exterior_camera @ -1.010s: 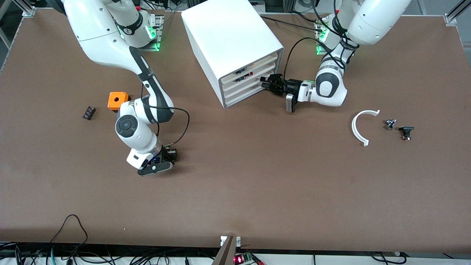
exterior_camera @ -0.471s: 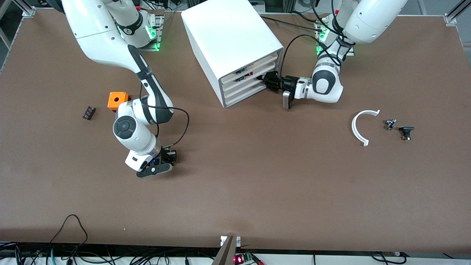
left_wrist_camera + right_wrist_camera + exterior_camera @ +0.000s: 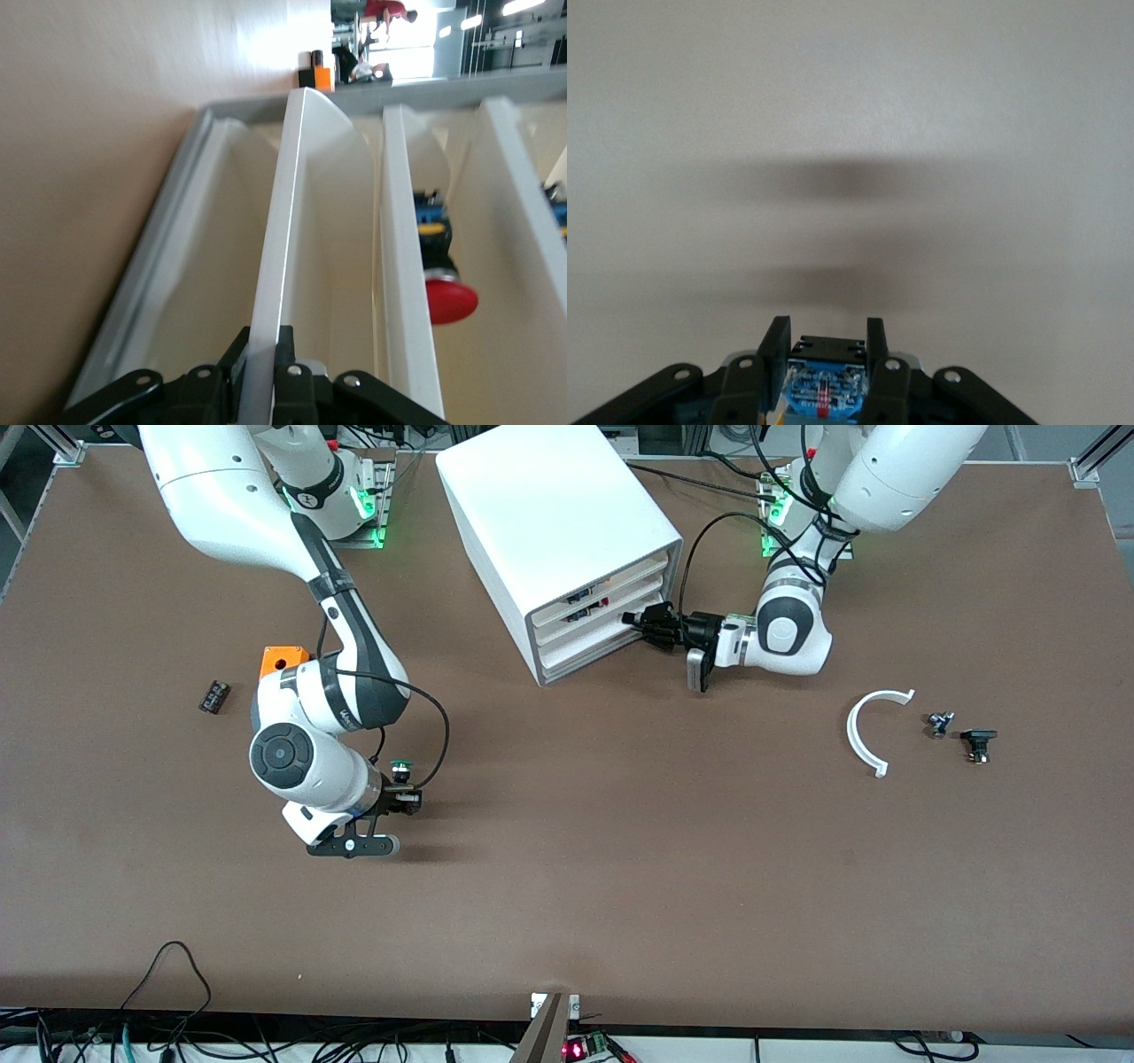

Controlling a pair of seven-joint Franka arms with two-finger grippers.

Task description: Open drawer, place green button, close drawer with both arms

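My right gripper (image 3: 403, 799) is shut on the button (image 3: 403, 764), whose green cap points up, and holds it a little above the bare table. In the right wrist view the gripper (image 3: 825, 335) clamps the button's black and blue body (image 3: 824, 382). My left gripper (image 3: 641, 621) is at the front of the white cabinet (image 3: 549, 505), shut on the edge of the third drawer (image 3: 586, 638) at the left arm's end. In the left wrist view the gripper (image 3: 259, 343) pinches that drawer's thin front panel (image 3: 297, 230). The drawer looks barely out, if at all.
An orange cube (image 3: 282, 659) and a small black ribbed part (image 3: 213, 695) lie toward the right arm's end. A white arc (image 3: 864, 731) and two small dark parts (image 3: 939, 724) (image 3: 977, 742) lie toward the left arm's end. A red-capped part (image 3: 450, 301) sits in another drawer.
My right arm has risen and swung with the button, so its green cap now shows. My left gripper went in to the third drawer's front and now holds its edge.
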